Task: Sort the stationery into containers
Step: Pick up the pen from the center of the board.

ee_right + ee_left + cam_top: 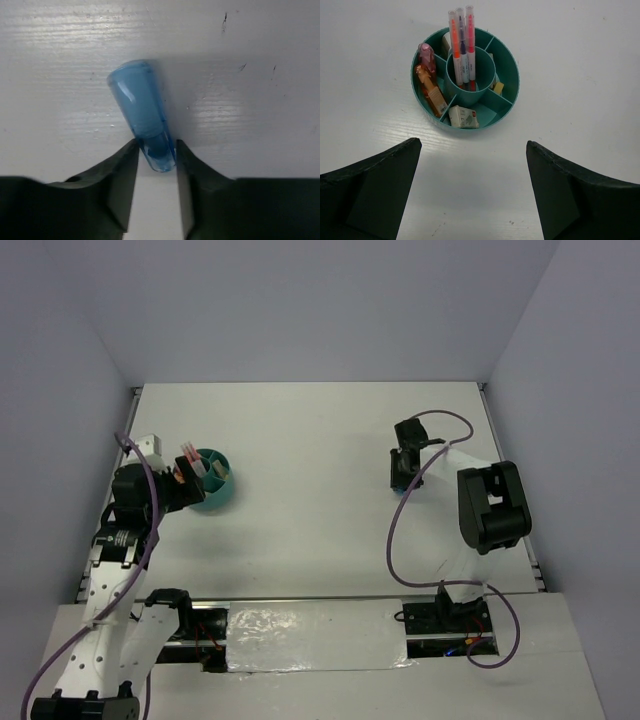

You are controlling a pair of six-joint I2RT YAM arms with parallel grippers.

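In right tool [156, 150], blue item [140, 100]

Bright, even light — soft shadows, mild glare on the table [225, 115].

a round organiser [222, 498] stands on the left of the surface [320, 440], the left hand [472, 145] just before it. three pens [462, 50] stand in its middle cup; an eraser [464, 116] lies in the near compartment. well apart on the right, a small tube [142, 110] lies on the surface between the right hand's [156, 150] fingers, touching both.
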